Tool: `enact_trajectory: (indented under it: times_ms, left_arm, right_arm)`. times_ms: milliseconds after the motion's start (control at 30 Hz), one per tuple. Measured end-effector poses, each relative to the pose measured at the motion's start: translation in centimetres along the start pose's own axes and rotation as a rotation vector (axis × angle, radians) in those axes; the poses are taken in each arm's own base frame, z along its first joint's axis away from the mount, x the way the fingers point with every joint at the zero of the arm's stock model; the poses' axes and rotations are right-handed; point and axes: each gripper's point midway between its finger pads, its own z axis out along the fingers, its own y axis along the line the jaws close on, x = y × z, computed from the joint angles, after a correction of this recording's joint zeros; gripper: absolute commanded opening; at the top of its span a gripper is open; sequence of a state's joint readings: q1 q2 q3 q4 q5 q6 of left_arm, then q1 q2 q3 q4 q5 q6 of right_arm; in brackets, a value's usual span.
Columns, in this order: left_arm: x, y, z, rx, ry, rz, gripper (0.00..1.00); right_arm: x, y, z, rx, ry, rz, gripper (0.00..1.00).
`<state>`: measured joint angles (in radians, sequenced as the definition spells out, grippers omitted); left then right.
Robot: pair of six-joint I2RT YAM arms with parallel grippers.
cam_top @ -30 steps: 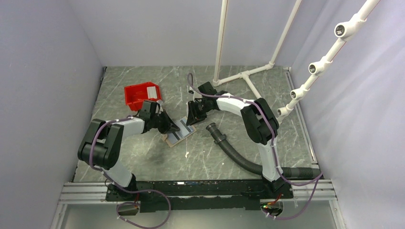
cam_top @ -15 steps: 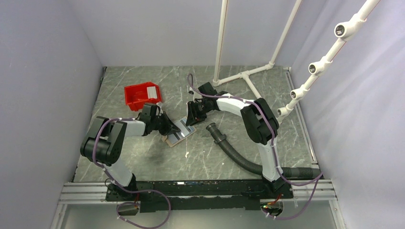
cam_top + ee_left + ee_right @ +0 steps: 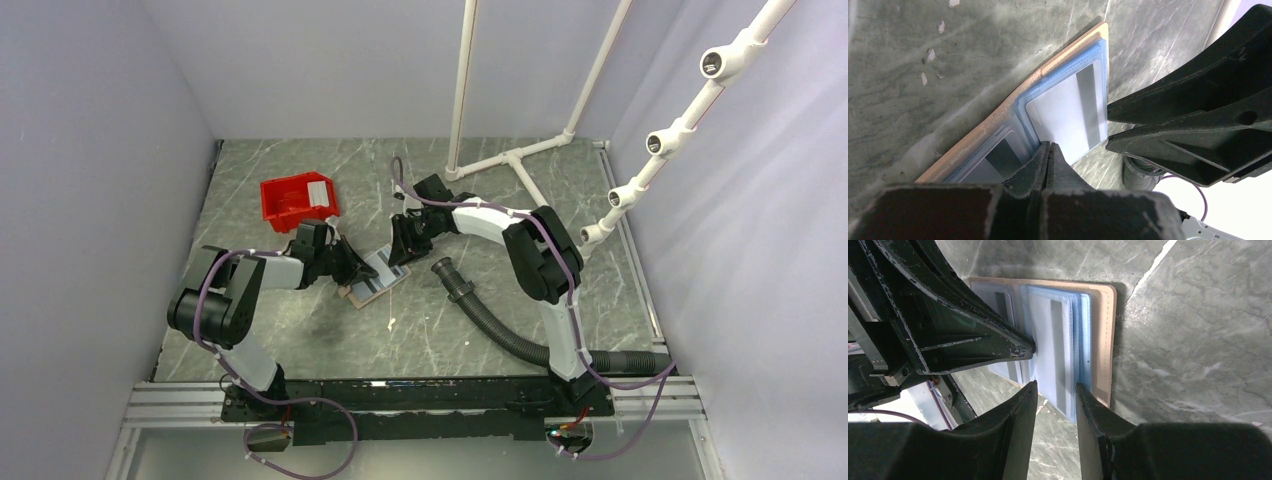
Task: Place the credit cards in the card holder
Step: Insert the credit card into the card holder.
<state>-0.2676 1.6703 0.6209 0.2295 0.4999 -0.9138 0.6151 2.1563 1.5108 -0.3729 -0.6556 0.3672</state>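
Card holder (image 3: 379, 280) — long axis diagonal, near-left–far-right

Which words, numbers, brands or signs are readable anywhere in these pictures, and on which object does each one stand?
No text can be read in any view.
On the red plastic bin, the white label: too small and blurred to read.
On the pale blue-grey card lying over the tan card holder: only a dark stripe shows, no print.
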Motion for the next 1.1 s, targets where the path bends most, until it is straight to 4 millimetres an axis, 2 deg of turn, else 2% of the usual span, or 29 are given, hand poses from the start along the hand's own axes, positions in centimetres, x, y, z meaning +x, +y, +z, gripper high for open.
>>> enact_trajectory:
  times_ms: [367, 467, 600, 767, 933, 1100]
  left_arm:
    - [0.0, 0.0, 0.0, -0.002, 0.000, -0.001, 0.00]
    - [0.0, 0.0, -0.1, -0.005, 0.000, -0.002, 0.01]
    - [0.0, 0.1, -0.2, -0.011, -0.002, -0.004, 0.05]
    - [0.2, 0.3, -0.7, -0.036, -0.003, -0.010, 0.22]
    - [0.5, 0.0, -1.9, -0.059, -0.009, -0.007, 0.38]
    - [0.2, -1.1, -4.0, -0.051, -0.044, -0.001, 0.45]
  right_arm:
    - [0.2, 0.2, 0.1, -0.002, 0.005, -0.004, 0.35]
    - [0.3, 0.9, 0.0, -0.005, 0.004, -0.018, 0.34]
    - [0.4, 2.8, -0.3, -0.022, 0.000, -0.054, 0.34]
    - [1.1, 4.2, 0.0, -0.035, 0.014, -0.080, 0.33]
    - [1.7, 4.6, 0.1, -0.036, 0.036, -0.082, 0.34]
    - [1.4, 5.2, 0.1, -0.054, 0.036, -0.092, 0.35]
